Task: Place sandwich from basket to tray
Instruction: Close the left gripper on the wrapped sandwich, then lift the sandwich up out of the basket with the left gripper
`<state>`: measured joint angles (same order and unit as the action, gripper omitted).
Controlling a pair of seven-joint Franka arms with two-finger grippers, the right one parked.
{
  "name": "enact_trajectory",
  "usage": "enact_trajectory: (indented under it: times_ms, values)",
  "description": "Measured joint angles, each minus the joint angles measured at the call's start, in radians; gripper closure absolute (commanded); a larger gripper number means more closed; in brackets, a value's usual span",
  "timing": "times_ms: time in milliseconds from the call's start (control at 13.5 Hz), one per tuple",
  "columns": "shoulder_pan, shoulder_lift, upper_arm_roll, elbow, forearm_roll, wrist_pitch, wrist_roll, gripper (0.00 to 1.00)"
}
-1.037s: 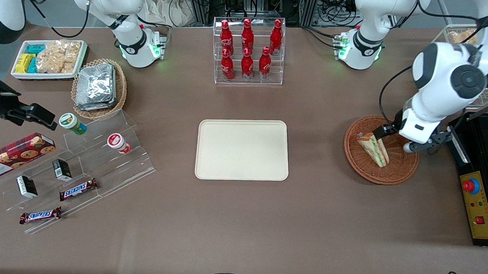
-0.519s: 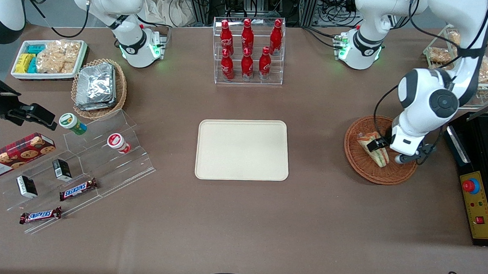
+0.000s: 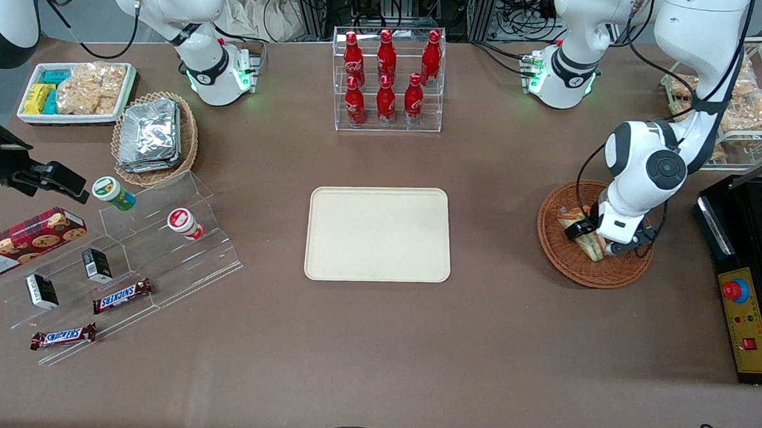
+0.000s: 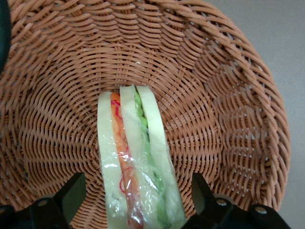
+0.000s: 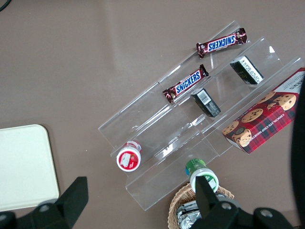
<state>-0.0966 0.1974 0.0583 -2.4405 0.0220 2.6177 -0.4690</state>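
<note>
The sandwich [image 4: 138, 162], a small triangular wedge of pale bread with green and orange-red filling stripes under clear plastic wrap, lies in the round shallow brown wicker basket [image 3: 565, 264], resting on its woven floor. We judge the task to be at its opening stage: nothing has been carried across yet, and the flat rectangular cream-beige tray [image 3: 379, 234] with rounded corners sits bare on the brown desk [image 3: 375, 342], well apart from the basket, toward the parked arm's end of the desk from it. Our left arm's gripper [image 4: 138, 210] is down inside the basket, directly over the wedge. In the left wrist view its jaws stand open, one black finger on each flank of the sandwich, with a visible gap of wicker between each finger and the wrap, so we read this as straddling, not yet gripping. In the front view the arm's white wrist covers much of the sandwich, and only a strip of it shows beside the gripper [image 3: 589, 239]. What we reckon is left is nearly everything: closing on the soft wedge without crushing it or slipping on the plastic, lifting it clear of the basket's rim, crossing to the tray, and setting it down inside the low rim.
</note>
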Motion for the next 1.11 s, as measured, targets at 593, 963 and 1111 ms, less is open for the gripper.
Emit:
enact_trajectory:
  times_ms: [593,963,1111]
  values:
    - [-0.002,-0.01,0.0,0.006,0.0,-0.017,0.0,0.95]
    - [-0.014,-0.165,-0.006,0.152,0.0,-0.401,0.0,0.94]
    - [-0.028,-0.222,-0.006,0.296,0.0,-0.647,0.0,0.94]
